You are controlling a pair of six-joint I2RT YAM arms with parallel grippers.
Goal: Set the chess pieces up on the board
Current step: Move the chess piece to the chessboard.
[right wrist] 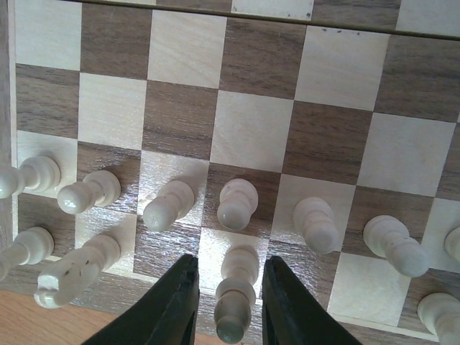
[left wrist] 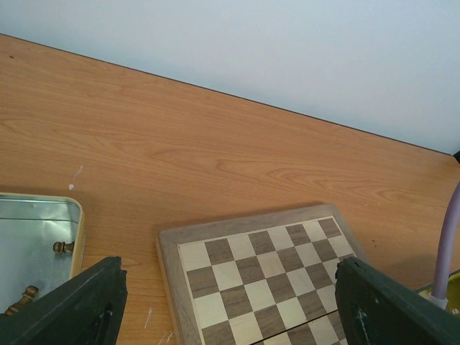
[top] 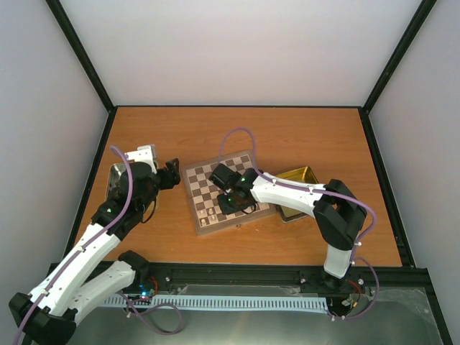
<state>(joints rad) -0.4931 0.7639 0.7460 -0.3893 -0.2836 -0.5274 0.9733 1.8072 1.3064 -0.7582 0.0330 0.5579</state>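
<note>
Black fingers of the right gripper fill the bottom of its wrist view. They stand narrowly apart on either side of one upright white piece. A sliver of square shows between the piece and one finger. Whether the other finger touches it I cannot tell.

On the table, the board lies flat near the middle, turned slightly askew. The right arm reaches over the board's right edge. The left gripper hangs just left of the board, its jaws wide with nothing between them.

A gold tin sits just beside the board's right edge. A silver tray lies to the board's left, under the left arm, with a few brown pieces lying in it.

White pieces stand in two rows along the board's near edge, and the flanked piece belongs to the outer row.
</note>
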